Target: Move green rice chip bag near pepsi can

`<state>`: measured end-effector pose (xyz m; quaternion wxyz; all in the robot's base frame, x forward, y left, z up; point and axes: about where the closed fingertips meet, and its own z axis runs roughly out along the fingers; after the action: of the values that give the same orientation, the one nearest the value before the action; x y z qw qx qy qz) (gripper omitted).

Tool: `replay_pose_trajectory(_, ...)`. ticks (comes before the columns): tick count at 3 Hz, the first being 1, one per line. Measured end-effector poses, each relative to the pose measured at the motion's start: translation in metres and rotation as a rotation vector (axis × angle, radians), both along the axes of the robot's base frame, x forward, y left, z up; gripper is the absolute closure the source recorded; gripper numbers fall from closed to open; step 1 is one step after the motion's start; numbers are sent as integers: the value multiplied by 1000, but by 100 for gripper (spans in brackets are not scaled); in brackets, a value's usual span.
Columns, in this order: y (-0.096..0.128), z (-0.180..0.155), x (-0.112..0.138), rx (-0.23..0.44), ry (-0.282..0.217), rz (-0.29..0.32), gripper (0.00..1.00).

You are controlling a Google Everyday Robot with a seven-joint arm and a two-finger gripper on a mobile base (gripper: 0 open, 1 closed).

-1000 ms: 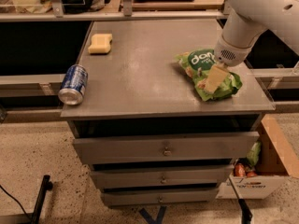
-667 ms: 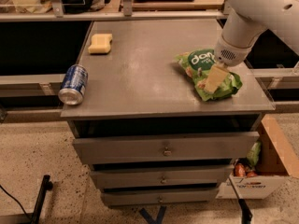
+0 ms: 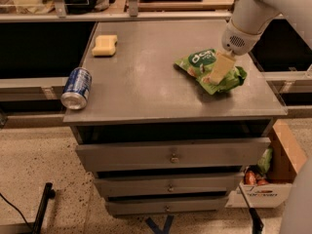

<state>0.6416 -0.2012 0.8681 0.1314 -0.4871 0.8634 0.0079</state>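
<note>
Operator: Status, please. Where is the gripper (image 3: 216, 74)?

Spotter: You have it over the right side of the grey table (image 3: 146, 89), shut on the green rice chip bag (image 3: 200, 60). The white arm (image 3: 253, 13) comes in from the upper right. The gripper has a hold on the bag.

Operator: And the bag itself?

Spotter: It hangs crinkled from the gripper, just above the tabletop, right of centre, with its logo end pointing left and toward the back.

Operator: The can?

Spotter: Your pepsi can (image 3: 77, 87) lies on its side at the front left corner, silver end facing the camera. It is well apart from the bag, with most of the tabletop's width between them. A yellow sponge (image 3: 105, 45) sits near the back left corner, apart from both. Under the top you see three drawers (image 3: 170, 155), and a cardboard box (image 3: 278, 179) stands on the floor at the lower right.
</note>
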Motion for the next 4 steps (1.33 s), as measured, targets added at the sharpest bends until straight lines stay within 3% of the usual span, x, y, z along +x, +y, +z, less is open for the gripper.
replay_pose_trajectory(2,3,36,16,34,-65,0,100)
replay_pose_trajectory(4,14,36,19,103,-67,44,100)
